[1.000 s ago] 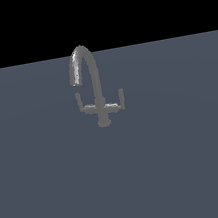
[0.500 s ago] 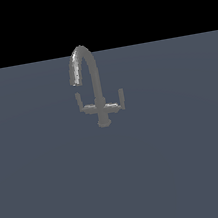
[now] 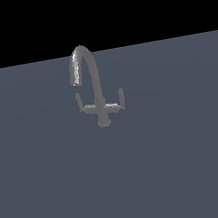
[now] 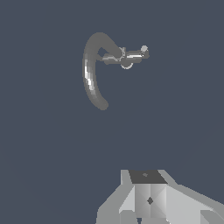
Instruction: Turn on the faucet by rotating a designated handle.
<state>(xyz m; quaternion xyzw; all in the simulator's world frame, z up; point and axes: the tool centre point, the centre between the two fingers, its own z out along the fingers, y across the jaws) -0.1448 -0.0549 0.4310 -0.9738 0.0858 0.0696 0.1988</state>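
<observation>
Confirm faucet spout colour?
Dull grey metal with a bright highlight streak; the faucet spout shows best in the exterior view.

change: none visible | faucet [image 3: 95, 85] pose as 1.0 s ago

1. Arm: none of it appears in the exterior view.
2. Hand [image 4: 148, 205]: only part of its pale grey, faceted body shows, at the edge of the wrist view, with a dark flat panel on its upper face.
3. Fingers: cut off by the frame edge; whether they stand apart or together cannot be told.
4. Contact: the visible part of the hand touches nothing.
</observation>
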